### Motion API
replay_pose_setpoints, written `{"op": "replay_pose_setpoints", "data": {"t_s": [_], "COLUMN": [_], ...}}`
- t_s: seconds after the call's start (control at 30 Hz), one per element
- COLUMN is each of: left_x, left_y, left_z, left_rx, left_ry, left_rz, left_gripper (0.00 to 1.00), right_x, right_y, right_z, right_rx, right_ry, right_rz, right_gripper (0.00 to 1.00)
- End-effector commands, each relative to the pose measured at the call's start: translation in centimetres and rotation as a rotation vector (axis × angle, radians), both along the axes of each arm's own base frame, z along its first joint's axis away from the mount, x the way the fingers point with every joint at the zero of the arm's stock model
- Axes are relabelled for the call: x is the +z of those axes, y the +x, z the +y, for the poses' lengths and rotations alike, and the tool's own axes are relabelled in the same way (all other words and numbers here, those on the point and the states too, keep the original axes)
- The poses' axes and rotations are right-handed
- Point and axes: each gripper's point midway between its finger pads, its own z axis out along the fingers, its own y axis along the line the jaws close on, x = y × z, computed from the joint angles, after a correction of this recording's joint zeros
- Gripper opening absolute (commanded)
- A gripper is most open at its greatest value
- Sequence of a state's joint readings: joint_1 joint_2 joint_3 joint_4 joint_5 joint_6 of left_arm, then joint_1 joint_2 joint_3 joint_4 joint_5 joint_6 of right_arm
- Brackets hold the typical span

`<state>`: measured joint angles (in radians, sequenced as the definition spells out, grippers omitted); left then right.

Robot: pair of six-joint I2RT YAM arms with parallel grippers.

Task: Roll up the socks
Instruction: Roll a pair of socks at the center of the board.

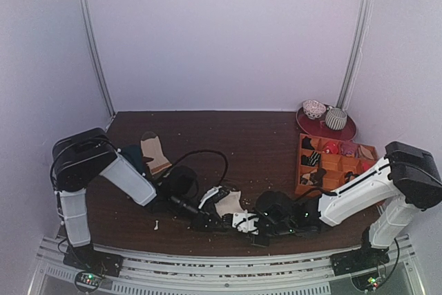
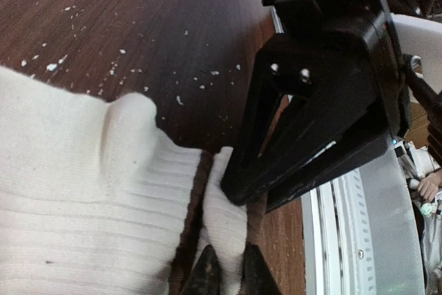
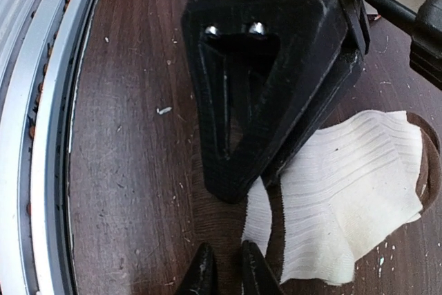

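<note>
The cream-white socks [image 1: 229,205] lie flat near the table's front edge, between my two grippers. In the left wrist view the ribbed sock [image 2: 83,184] fills the lower left. A narrow fold of it [image 2: 224,219] runs up from between my left gripper's [image 2: 226,266] fingertips, which are shut on it. My right gripper [image 3: 224,262] faces the left one, tips almost meeting. Its fingers stand a narrow gap apart over the sock's brown ribbed cuff, and the sock's cream edge [image 3: 257,215] lies just beside the right-hand finger. The sock's brown end [image 3: 431,170] shows far right.
A tan sock with brown stripes [image 1: 153,153] and a dark teal sock [image 1: 133,158] lie behind the left arm. An orange compartment tray [image 1: 336,164] and a red plate [image 1: 345,131] sit at the back right. The metal rail [image 1: 228,257] runs close in front of both grippers.
</note>
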<state>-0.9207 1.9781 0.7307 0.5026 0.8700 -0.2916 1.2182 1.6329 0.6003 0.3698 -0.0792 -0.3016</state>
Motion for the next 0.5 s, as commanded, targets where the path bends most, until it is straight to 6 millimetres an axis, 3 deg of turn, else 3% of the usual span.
{"op": "replay_pose_setpoints", "data": {"t_s": [0.0,0.07,0.23,0.27,0.47], "left_x": [-5.8,-3.9,2.7,3.7,7.6], "left_y": [-1.7,-0.3,2.8,3.2,3.1], "left_z": [5.4,4.3,1.7,1.6,2.1], "left_rx": [0.084,0.092,0.092,0.093,0.091], "left_ry": [0.319,0.269,0.089,0.058,-0.127], "left_rz": [0.088,0.000,-0.264,-0.317,-0.617], "left_gripper": [0.23,0.31,0.33,0.38,0.42], "right_x": [-5.1,-5.7,-5.4,-5.1,-5.2], "right_y": [-0.2,-0.5,-0.5,-0.5,0.0], "right_z": [-3.7,-4.0,-3.9,-3.8,-4.3], "right_rx": [-0.112,-0.129,-0.182,-0.191,-0.277], "right_ry": [-0.186,-0.177,-0.119,-0.099,-0.165], "right_rz": [0.076,0.115,0.313,0.379,0.783], "right_gripper": [0.11,0.07,0.05,0.05,0.05]}}
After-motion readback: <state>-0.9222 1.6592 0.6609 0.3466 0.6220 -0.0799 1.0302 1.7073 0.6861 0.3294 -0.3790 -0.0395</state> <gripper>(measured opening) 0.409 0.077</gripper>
